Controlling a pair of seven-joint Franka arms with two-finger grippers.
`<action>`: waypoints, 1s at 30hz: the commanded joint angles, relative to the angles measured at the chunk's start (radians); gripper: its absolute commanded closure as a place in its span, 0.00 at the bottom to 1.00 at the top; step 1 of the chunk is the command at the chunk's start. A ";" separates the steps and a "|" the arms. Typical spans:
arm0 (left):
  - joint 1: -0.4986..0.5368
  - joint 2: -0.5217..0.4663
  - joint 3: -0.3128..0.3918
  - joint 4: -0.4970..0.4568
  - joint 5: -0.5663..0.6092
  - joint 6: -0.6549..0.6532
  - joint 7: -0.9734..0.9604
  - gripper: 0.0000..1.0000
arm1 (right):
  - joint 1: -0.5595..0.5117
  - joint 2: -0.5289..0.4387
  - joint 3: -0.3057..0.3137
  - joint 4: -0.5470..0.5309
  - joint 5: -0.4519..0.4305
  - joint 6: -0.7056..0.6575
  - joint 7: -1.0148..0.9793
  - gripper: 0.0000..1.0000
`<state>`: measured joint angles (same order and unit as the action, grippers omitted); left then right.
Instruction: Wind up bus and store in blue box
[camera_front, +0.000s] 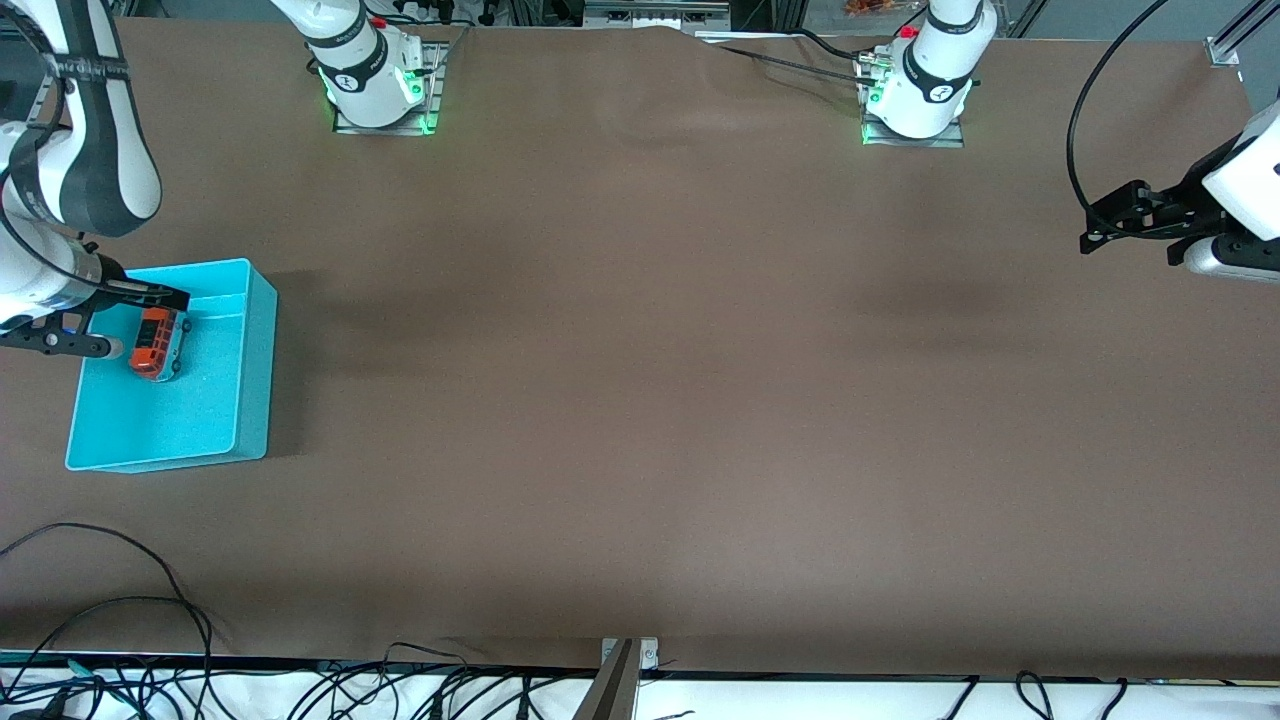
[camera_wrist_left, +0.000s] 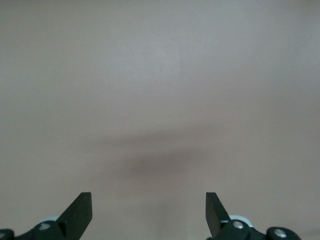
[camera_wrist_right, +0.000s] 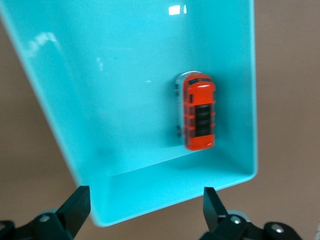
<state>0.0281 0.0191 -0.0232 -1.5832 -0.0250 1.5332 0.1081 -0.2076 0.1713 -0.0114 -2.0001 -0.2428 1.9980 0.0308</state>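
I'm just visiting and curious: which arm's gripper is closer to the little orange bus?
Right. The right gripper hangs open over the blue box, beside the bus; the left gripper waits at the table's other end.

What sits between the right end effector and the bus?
Nothing but the box itself: the right wrist view shows the open right end effector above the blue box, only the box's near wall and rim before the bus.

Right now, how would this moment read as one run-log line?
bus: on floor of blue box | right gripper: over box, jaws open, empty | left gripper: waiting over bare table, jaws open
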 joint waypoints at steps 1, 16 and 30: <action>0.003 0.015 -0.003 0.032 0.017 -0.010 -0.005 0.00 | 0.004 -0.099 0.014 -0.022 0.091 -0.067 0.040 0.00; 0.001 0.015 -0.003 0.034 0.017 -0.010 -0.005 0.00 | 0.069 -0.177 0.013 0.173 0.267 -0.413 0.041 0.00; 0.003 0.015 -0.003 0.032 0.017 -0.010 -0.005 0.00 | 0.166 -0.187 0.042 0.277 0.298 -0.469 0.139 0.00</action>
<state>0.0281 0.0193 -0.0232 -1.5832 -0.0250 1.5332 0.1080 -0.0583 -0.0195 0.0118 -1.7635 0.0337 1.5530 0.1280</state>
